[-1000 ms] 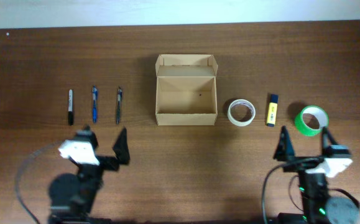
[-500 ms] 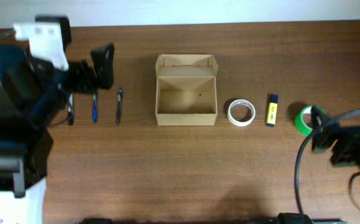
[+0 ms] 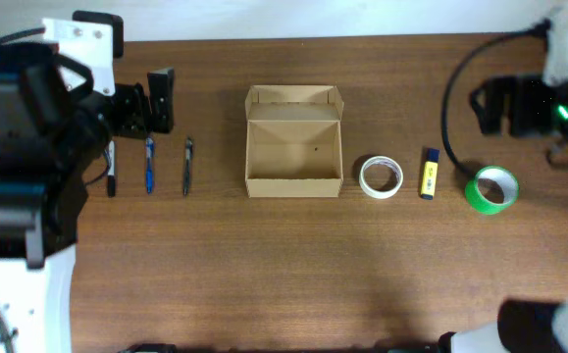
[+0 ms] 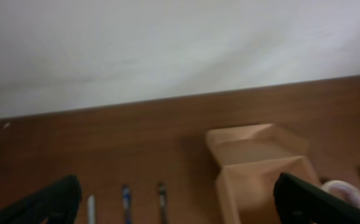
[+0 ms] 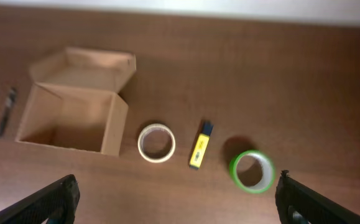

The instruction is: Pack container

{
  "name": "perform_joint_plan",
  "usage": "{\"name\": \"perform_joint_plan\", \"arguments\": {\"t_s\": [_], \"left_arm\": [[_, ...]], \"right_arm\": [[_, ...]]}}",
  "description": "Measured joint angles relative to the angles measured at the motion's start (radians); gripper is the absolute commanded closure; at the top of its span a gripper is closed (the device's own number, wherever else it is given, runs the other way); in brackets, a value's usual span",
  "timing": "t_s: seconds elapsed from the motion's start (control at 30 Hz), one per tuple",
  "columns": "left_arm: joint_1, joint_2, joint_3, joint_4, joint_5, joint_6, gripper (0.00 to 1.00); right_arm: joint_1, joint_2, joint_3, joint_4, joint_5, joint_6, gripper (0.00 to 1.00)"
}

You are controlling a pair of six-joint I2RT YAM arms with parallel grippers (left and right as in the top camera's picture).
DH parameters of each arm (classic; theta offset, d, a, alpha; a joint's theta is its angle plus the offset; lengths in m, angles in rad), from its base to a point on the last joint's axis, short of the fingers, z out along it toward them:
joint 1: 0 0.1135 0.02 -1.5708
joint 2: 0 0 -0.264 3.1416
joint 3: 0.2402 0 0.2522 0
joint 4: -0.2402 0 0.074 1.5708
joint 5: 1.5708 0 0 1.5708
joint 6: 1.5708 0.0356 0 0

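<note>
The container (image 3: 293,147) is an open light-brown cardboard box, flap lid folded back, empty, at the table's middle. It also shows in the left wrist view (image 4: 260,177) and the right wrist view (image 5: 74,109). Three pens lie left of it: a black marker (image 3: 111,168), a blue pen (image 3: 150,164) and a dark pen (image 3: 187,165). To its right lie a white tape roll (image 3: 381,176), a yellow highlighter (image 3: 428,173) and a green tape roll (image 3: 491,188). My left gripper (image 3: 148,104) is open and empty, high over the pens' far ends. My right gripper (image 3: 509,104) is open and empty, high beyond the green roll.
The brown wooden table (image 3: 293,265) ends at a white wall along its far edge (image 4: 167,50). The left arm's white and black body (image 3: 19,186) covers the table's left side. The right arm's cable (image 3: 452,88) loops over the far right.
Both arms have swung up from the front of the table toward the far edge, the left over the pens, the right past the green roll. The objects have not moved.
</note>
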Motion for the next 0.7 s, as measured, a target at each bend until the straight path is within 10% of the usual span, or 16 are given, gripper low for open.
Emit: {"name": "perform_joint_plan", "arguments": {"t_s": [0.7], "left_arm": [[0.0, 0.06, 0.493, -0.266, -0.092, 0.022, 0.0]], "right_arm": [[0.0, 0.019, 0.186, 0.07, -0.025, -0.005, 0.01]]}}
